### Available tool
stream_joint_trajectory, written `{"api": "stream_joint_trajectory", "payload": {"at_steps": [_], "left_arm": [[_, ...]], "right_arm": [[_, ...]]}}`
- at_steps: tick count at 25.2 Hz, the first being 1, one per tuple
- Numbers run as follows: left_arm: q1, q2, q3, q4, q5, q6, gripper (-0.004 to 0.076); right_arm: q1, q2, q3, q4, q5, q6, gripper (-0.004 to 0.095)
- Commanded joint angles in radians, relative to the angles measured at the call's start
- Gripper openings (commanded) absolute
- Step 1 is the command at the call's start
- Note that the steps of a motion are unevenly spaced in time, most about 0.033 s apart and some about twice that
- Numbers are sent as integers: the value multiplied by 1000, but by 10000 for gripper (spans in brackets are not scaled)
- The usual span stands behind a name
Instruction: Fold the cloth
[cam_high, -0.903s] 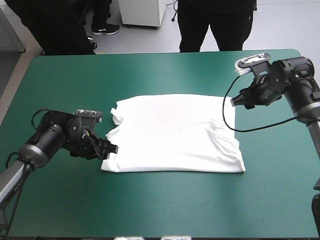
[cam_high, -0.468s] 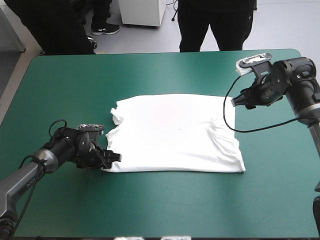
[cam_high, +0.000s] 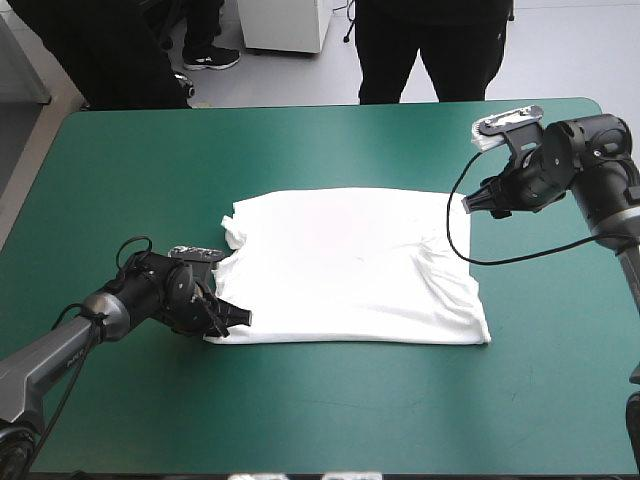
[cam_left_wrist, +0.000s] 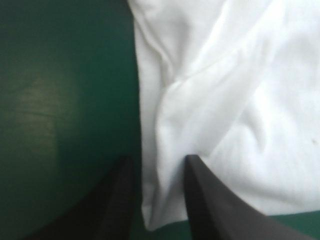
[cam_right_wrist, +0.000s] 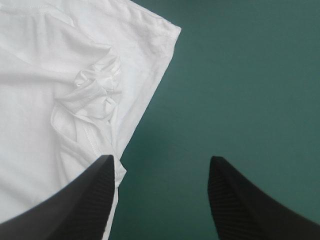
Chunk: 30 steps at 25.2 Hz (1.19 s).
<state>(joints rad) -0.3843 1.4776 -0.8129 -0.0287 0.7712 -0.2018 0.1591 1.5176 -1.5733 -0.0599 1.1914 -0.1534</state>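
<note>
Lower left of the high view: a left arm (cam_high: 50, 350) of plain grey metal tube, ending in bulky, rounded black joint housings. Right edge of the same view: a right arm (cam_high: 590, 165) of the same make, glossy black at the wrist, grey tube below. Small and dark at the tips, the left gripper (cam_high: 238, 318) and the right gripper (cam_high: 470, 203). Close up from the wrists, black fingers (cam_left_wrist: 215, 210), broad and fin-curved, narrowing to blunt points. Fine ribbing across the right-hand pads (cam_right_wrist: 85, 200).
</note>
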Motion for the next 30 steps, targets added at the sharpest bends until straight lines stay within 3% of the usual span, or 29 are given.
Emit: {"api": "stream_joint_trajectory", "payload": {"at_steps": [1,7,19,25,30], "left_arm": [[-26,10,-1,-43,-64,-10,99],[-26,10,-1,-38,-59,-10,-9],[-26,10,-1,10,-64,-6,-12],[-26,10,-1,10,-58,25,-12],[-26,10,-1,10,-55,25,-12]], "right_arm": [[-7,-41,-25,-11,-24,-1,523],[-7,-89,12,40,33,13,523],[-7,-353,489,139,-57,-32,539],[-7,-273,670,172,-229,-46,601],[-7,-129,670,117,-262,-31,601]]}}
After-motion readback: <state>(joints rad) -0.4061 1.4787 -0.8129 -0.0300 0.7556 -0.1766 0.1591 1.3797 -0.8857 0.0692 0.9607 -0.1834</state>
